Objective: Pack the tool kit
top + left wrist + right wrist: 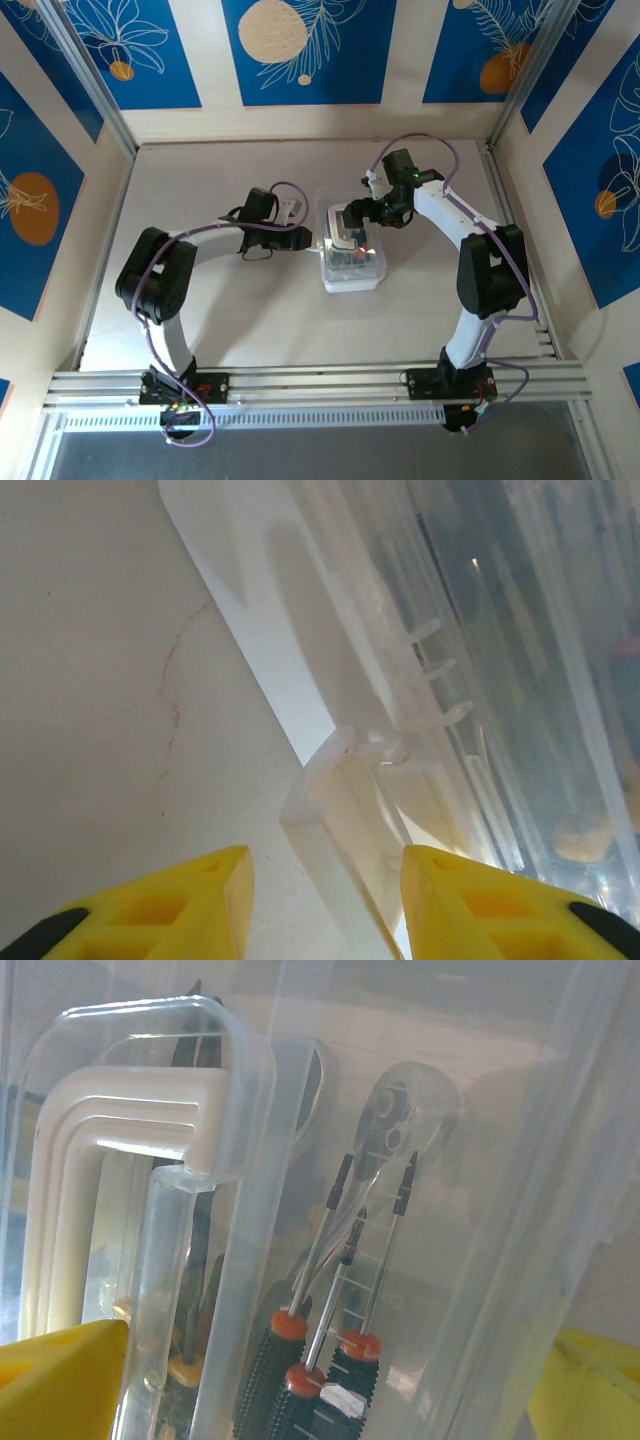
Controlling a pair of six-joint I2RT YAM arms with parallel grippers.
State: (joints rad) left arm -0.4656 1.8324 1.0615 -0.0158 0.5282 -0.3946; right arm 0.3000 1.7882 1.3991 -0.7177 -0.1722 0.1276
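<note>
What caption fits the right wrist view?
Right hand straddling the clear tool kit case, red-collared screwdrivers racked inside.

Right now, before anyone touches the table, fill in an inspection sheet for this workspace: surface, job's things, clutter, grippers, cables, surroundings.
Surface: pale table, with a faint reddish scratch.
Job's things: clear tool kit case in mid-table; black-handled screwdrivers with red collars inside; white latch on its side.
Clutter: nothing seen.
Grippers: left gripper open, fingers either side of the latch; right gripper wide open astride the case, contact unclear.
Cables: purple cables run along both arms.
Surroundings: blue leaf-patterned wall panels; metal rails at the near edge.
</note>
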